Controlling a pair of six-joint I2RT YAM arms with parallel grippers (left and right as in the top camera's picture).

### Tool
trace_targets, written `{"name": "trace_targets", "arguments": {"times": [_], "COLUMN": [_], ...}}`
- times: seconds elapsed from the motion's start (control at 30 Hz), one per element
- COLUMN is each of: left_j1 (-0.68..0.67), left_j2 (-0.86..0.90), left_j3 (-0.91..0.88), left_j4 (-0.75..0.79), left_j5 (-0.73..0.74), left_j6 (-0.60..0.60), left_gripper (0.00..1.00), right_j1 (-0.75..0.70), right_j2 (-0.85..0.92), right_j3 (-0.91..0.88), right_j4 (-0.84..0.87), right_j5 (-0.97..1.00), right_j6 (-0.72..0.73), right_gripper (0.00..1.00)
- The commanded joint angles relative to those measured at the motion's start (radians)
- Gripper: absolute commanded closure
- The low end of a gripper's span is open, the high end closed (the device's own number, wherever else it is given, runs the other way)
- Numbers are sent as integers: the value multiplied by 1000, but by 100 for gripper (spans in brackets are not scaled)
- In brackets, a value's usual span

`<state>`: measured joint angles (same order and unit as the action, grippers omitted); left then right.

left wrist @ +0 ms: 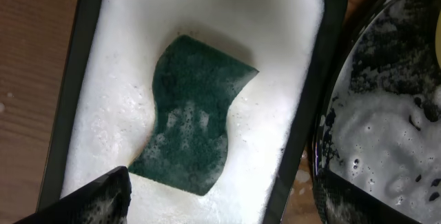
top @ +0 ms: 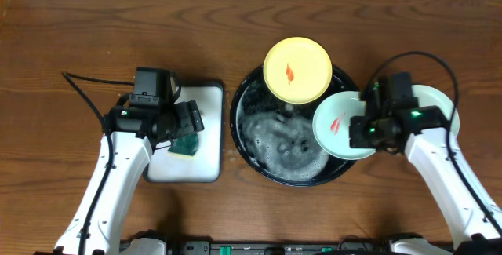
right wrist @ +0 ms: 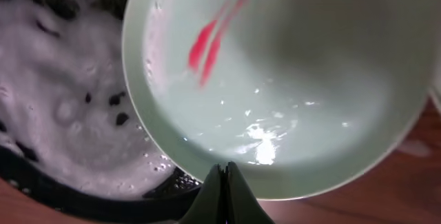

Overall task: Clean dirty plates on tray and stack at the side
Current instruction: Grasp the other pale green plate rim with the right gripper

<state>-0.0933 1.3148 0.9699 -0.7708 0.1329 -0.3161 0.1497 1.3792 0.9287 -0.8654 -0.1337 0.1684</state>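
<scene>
Over the right rim of the tray (top: 237, 122), my right pincer (right wrist: 224, 189) pinches the near edge of a mint plate (right wrist: 289, 79) marked with a red smear (right wrist: 210, 41), above the foam (right wrist: 69, 114). My right arm reaches in across a second mint plate (top: 443, 102) lying on the bench (top: 78, 35). The yellow plate (top: 297, 70) sits on the tray's far rim. My left pincer (top: 188, 125) hangs spread over the sponge (left wrist: 193, 114) in the white tray (top: 205, 98).
</scene>
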Motion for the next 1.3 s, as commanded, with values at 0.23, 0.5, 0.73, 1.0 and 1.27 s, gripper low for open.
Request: {"name": "trace_targets", "arguments": {"times": [0.23, 0.5, 0.73, 1.0, 1.27], "left_j1": [5, 5, 5, 5, 5], "left_j2": [-2, -2, -2, -2, -2], "left_j3": [8, 8, 8, 8, 8], "left_j4": [-18, -18, -18, -18, -18], "left_j5": [39, 39, 39, 39, 39], "left_j6": [1, 1, 1, 1, 1], "left_gripper": [15, 15, 15, 15, 15], "right_j1": [-107, -164, -164, -144, 22], "right_j2": [35, 170, 200, 15, -4], "right_j3": [-14, -50, -49, -48, -56], "right_j4": [101, 207, 176, 87, 125], "right_j5": [238, 262, 223, 87, -18], "right_j6": [89, 89, 93, 6, -73], "right_gripper": [41, 50, 99, 99, 99]}}
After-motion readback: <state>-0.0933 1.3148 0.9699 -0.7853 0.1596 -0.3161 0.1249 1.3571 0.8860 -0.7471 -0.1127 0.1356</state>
